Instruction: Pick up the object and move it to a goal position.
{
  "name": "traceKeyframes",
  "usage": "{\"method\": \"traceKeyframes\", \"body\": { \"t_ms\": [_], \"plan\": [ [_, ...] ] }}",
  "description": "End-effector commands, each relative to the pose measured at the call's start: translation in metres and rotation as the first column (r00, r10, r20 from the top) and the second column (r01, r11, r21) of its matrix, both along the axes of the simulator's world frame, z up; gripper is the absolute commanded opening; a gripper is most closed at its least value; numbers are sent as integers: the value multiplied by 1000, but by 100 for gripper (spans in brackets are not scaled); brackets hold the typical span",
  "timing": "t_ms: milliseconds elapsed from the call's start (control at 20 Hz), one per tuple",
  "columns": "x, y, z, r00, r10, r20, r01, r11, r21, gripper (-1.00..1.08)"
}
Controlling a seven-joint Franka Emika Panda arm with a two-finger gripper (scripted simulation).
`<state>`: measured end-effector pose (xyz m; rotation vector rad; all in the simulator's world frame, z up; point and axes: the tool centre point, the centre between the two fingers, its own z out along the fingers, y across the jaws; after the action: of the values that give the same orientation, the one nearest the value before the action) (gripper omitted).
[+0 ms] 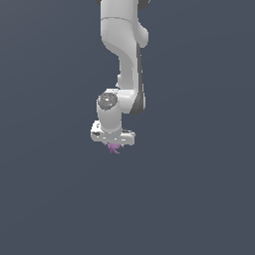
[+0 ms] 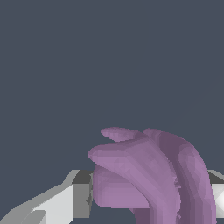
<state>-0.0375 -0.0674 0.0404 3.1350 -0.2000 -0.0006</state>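
The object is a small pale purple thing with curved spiky lobes. In the exterior view it pokes out just below the white hand of my arm, near the middle of the picture. My gripper is shut on it; most of the fingers are hidden behind the hand there. In the wrist view the object fills the space between the two fingers, which press against its sides. My gripper holds it close to the camera.
A plain dark grey surface fills both views. The white arm comes down from the top of the exterior view.
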Motion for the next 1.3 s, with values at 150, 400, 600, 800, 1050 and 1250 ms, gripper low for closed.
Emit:
{"method": "traceKeyframes", "body": {
  "t_ms": [150, 400, 600, 800, 1050, 1250],
  "plan": [
    [0, 0, -1, 1000, 0, 0, 0, 1000, 0, -100],
    [0, 0, 0, 1000, 0, 1, 0, 1000, 0, -100],
    [5, -2, 4, 1000, -10, 12, 10, 1000, -4, -100],
    [20, -7, 17, 998, -39, 46, 40, 999, -17, -100],
    [49, -19, 45, 988, -98, 119, 103, 994, -42, -100],
    [77, -33, 79, 967, -159, 200, 174, 983, -63, -100]
  ]
}}
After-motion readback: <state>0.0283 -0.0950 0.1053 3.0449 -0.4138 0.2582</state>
